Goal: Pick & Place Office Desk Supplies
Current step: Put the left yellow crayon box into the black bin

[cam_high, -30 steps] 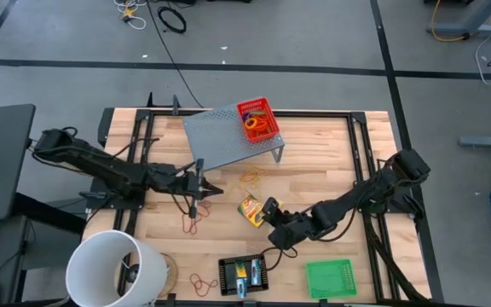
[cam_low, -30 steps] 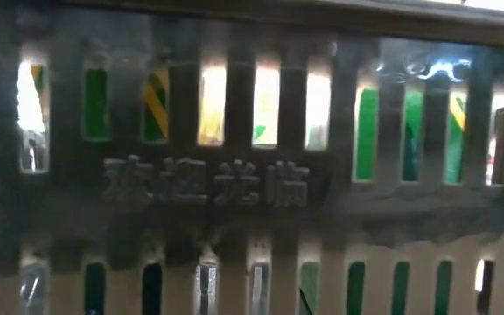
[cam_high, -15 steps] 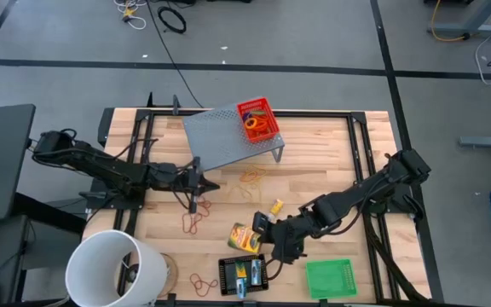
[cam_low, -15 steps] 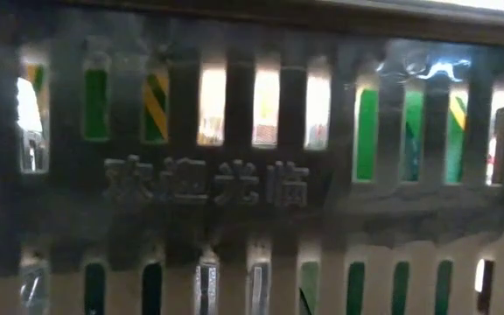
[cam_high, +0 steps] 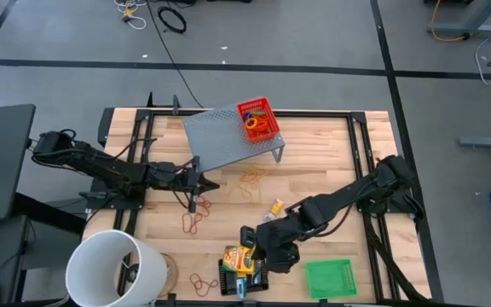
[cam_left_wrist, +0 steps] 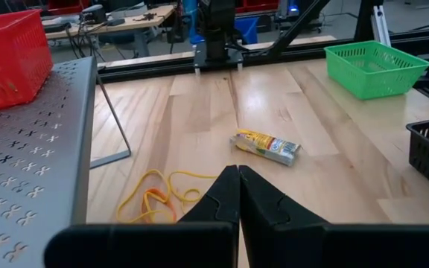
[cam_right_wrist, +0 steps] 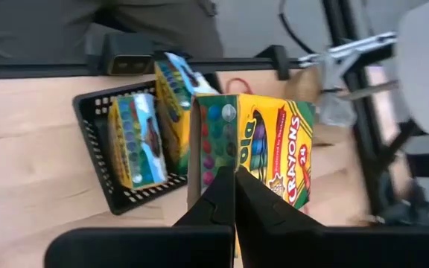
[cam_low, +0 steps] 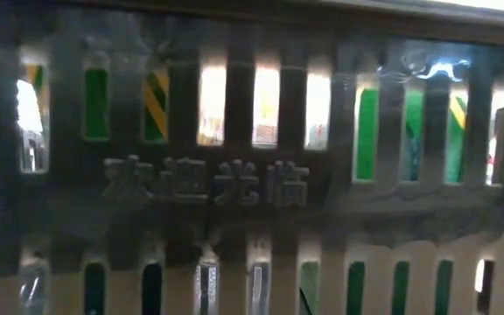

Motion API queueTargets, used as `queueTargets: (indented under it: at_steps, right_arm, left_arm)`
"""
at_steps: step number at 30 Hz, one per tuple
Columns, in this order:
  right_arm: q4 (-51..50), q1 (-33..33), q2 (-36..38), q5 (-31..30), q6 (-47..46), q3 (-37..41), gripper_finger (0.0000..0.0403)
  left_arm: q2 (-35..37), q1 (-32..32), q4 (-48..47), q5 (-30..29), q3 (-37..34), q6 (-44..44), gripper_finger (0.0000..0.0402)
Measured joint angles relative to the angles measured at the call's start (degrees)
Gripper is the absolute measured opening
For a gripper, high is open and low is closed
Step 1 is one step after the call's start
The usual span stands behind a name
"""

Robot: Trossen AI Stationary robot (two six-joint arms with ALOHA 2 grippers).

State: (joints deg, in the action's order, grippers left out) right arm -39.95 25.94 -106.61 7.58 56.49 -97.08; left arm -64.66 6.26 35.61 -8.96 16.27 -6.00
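My right gripper [cam_high: 247,247] is shut on the yellow-green crayon box [cam_high: 238,257], which hangs over the far rim of the black mesh tray [cam_high: 222,275] near the table's front edge. Two smaller boxes [cam_right_wrist: 132,141] stand inside that tray. My left gripper [cam_high: 199,186] is shut on nothing, left of centre, with tan rubber bands [cam_left_wrist: 159,197] and a small yellow packet [cam_left_wrist: 267,145] on the table beyond it. More rubber bands [cam_high: 192,223] lie near it. The red tray [cam_high: 258,119] sits on the grey riser [cam_high: 224,136]. My right gripper has the crayon box at the edge [cam_right_wrist: 233,167] where its green side meets its yellow front. The shut fingers [cam_right_wrist: 255,205] slant down at it and hide what they pinch. The box is lifted, tilted, above the black tray's rim [cam_right_wrist: 88,119].
The green tray [cam_high: 331,277] stands right of the black tray. A big white bucket [cam_high: 113,269] sits at the near left corner, with rubber bands [cam_high: 201,283] beside it. In the low view a dark slotted wall [cam_low: 252,184] fills the picture.
My right gripper has carried the crayon box from the middle of the table toward the near edge and up, turning as it went. The box is now over the black tray. The small yellow packet shows where the gripper was.
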Motion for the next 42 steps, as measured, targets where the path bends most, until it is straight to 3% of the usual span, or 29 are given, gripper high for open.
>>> queueTargets:
  at_steps: [19,24,32,37,42]
  right_arm:
    - [-19.9,-0.49,-14.97,9.21,9.91,-23.1,0.0]
    - [-25.34,-0.47,-17.07,8.0,9.39,-25.95,0.0]
    - [-28.87,1.8,-16.71,-2.33,7.73,-31.19,0.0]
    - [-30.84,1.89,-16.67,-1.25,3.85,-31.84,0.0]
    - [-30.48,1.89,-18.2,4.06,3.46,-31.82,0.0]
  left_arm:
    - [-0.04,0.0,-0.29,0.28,-0.04,-0.47,0.0001]
    - [-0.04,0.01,-0.71,0.44,-0.04,-0.62,0.0001]
    - [-0.04,0.02,-1.17,0.49,-0.04,-0.83,0.0001]
    - [-0.04,0.02,-1.22,1.37,-0.04,-0.92,0.0001]
    - [-0.07,0.02,-1.02,1.51,-0.07,-1.01,0.0001]
